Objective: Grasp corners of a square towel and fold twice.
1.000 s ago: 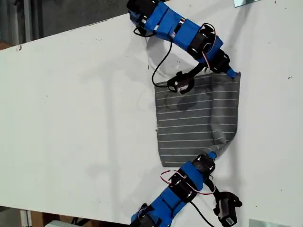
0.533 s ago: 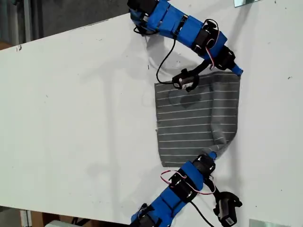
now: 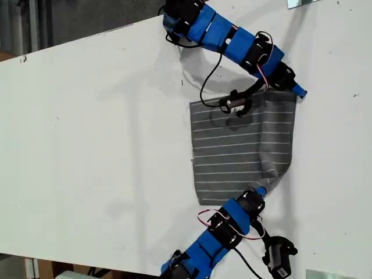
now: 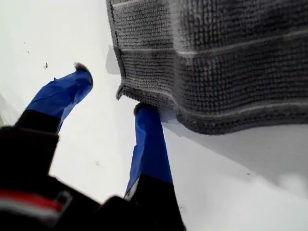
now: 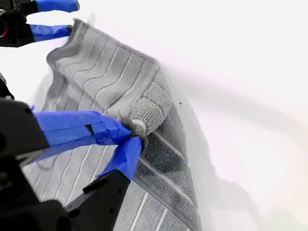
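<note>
The dark grey striped towel (image 3: 238, 151) lies on the white table (image 3: 87, 145), with a raised ridge along its side toward the exterior view's right. My first gripper (image 3: 297, 91) is open at the towel's upper right corner (image 3: 289, 95) in the exterior view. Up close, one finger (image 4: 149, 144) touches the towel's edge (image 4: 216, 62) at that corner (image 4: 120, 91), and the other rests on bare table. My second gripper (image 3: 260, 190) is shut on a bunched fold of the towel (image 5: 101, 72) at its lower right in the exterior view. The pinch (image 5: 134, 134) shows in the second wrist view.
A black cable and a wrist camera (image 3: 235, 103) hang over the towel's upper edge in the exterior view. The other arm's camera (image 3: 279, 256) sits near the table's lower edge. Metal pieces (image 3: 302, 3) lie at that view's right corners.
My first gripper has slid toward the exterior view's right, from over the towel's corner to its outer edge. The second gripper and its fold have stayed put.
</note>
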Robot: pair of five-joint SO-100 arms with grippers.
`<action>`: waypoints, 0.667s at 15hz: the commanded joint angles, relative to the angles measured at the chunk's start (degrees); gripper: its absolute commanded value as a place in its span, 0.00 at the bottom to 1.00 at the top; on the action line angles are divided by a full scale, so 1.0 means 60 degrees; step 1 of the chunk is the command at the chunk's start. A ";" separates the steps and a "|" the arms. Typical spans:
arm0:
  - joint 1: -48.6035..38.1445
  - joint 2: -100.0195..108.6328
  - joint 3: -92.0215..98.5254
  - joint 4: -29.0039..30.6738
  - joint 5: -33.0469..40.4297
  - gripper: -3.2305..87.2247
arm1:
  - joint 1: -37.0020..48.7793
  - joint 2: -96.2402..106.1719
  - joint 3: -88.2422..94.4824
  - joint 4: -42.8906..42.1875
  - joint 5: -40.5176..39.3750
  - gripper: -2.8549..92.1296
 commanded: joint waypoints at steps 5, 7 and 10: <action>0.0117 0.0205 -0.0220 -0.0146 -0.0015 0.03 | 0.0454 -0.0322 -0.0249 0.0278 0.0176 0.10; 0.0117 0.0190 -0.0220 -0.0146 -0.0015 0.03 | 0.0571 -0.0762 -0.0879 0.0850 0.0190 0.16; 0.0103 0.0161 -0.0220 -0.0176 0.0000 0.03 | 0.0879 -0.0776 -0.1304 0.1084 -0.0308 0.23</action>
